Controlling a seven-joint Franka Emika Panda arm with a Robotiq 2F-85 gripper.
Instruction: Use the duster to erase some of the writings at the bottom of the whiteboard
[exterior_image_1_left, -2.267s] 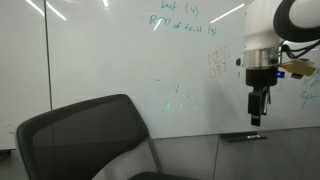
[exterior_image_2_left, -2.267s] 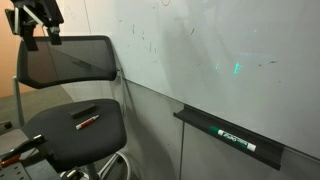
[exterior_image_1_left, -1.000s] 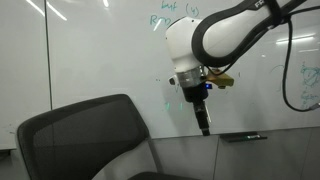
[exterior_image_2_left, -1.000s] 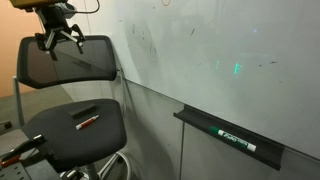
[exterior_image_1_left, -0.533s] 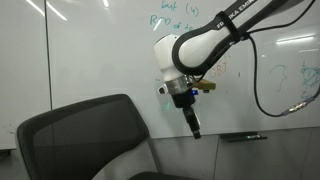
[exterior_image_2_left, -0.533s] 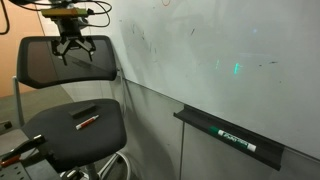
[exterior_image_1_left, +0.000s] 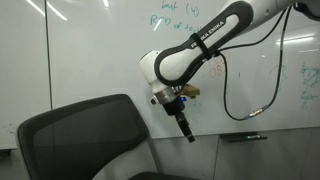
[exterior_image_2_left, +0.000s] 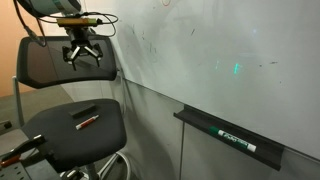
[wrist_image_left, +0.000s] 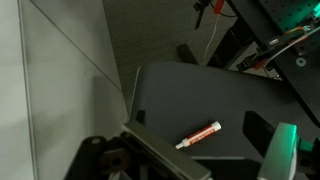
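The whiteboard (exterior_image_1_left: 90, 50) fills the wall in both exterior views (exterior_image_2_left: 220, 40). Faint teal writings (exterior_image_2_left: 143, 42) sit low on it near the chair; in an exterior view the arm hides most of them. My gripper (exterior_image_2_left: 82, 52) is open and empty. It hangs above the chair's seat, close to the board, and also shows in an exterior view (exterior_image_1_left: 187, 130). A white marker with a green label (exterior_image_2_left: 235, 138) lies on the board's ledge (exterior_image_1_left: 245, 137), far from the gripper. It is not the duster.
A black office chair (exterior_image_2_left: 70, 135) stands against the board under the gripper. A red marker (wrist_image_left: 199, 134) lies on its seat and also shows in an exterior view (exterior_image_2_left: 88, 121). Larger green words (exterior_image_1_left: 175, 12) run along the top of the board.
The arm has swung along the board away from the ledge toward the chair. The gripper has come down over the seat and stays open.
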